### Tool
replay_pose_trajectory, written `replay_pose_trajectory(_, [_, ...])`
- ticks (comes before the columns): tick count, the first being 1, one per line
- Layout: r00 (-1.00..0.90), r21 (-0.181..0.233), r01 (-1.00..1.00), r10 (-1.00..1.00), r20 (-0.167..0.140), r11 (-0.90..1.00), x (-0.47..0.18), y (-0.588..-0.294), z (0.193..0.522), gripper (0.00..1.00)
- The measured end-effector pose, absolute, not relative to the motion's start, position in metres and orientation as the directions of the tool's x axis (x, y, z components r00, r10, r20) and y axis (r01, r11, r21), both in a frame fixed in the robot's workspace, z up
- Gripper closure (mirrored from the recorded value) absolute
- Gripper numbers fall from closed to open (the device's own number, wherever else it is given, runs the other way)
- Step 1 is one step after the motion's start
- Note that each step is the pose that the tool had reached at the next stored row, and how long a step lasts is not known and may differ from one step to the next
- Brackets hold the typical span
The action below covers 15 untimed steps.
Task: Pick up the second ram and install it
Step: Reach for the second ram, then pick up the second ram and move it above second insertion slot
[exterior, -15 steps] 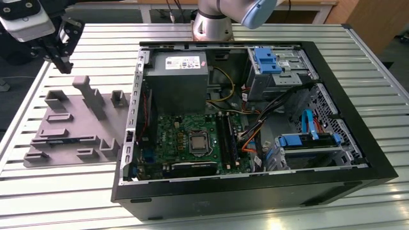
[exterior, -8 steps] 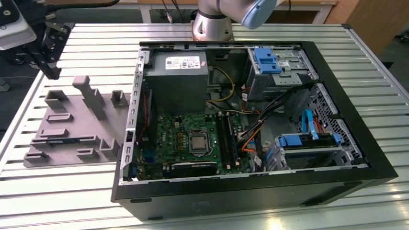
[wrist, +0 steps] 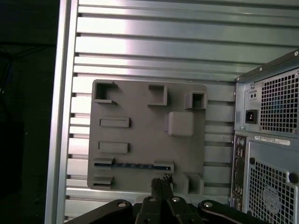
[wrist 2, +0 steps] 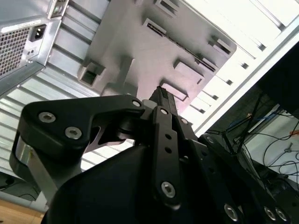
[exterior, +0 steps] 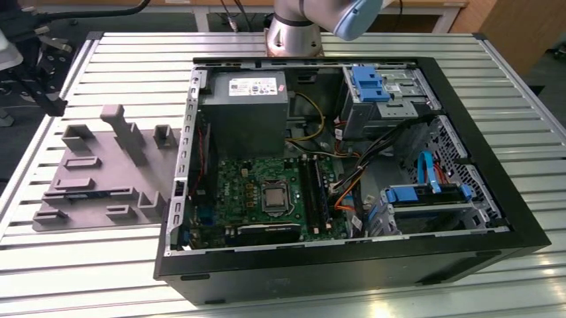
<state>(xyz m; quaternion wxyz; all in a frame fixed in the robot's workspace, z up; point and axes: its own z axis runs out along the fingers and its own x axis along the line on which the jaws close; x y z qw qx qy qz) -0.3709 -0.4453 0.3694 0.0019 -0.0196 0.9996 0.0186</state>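
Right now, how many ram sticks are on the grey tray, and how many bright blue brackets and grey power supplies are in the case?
ram stick: 1
bright blue brackets: 2
grey power supply: 1
total: 4

Open air separates my gripper (wrist: 161,181), fingers pressed together, from the grey fixture tray (wrist: 140,112) below. Raised blocks (wrist: 180,123) and 1 tall post (exterior: 124,129) stud the tray; the ram (wrist: 133,165) lies sunk between 2 of them. The computer case (wrist: 271,107) walls 1 side. Slatted table (wrist: 163,46) surrounds the rest.
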Motion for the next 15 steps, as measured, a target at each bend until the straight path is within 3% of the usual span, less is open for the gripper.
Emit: replay_pose_trajectory(15, [-0.999,0.037,-0.041,-0.041,-0.005,0.998,-0.396,-0.446,0.367,0.89])
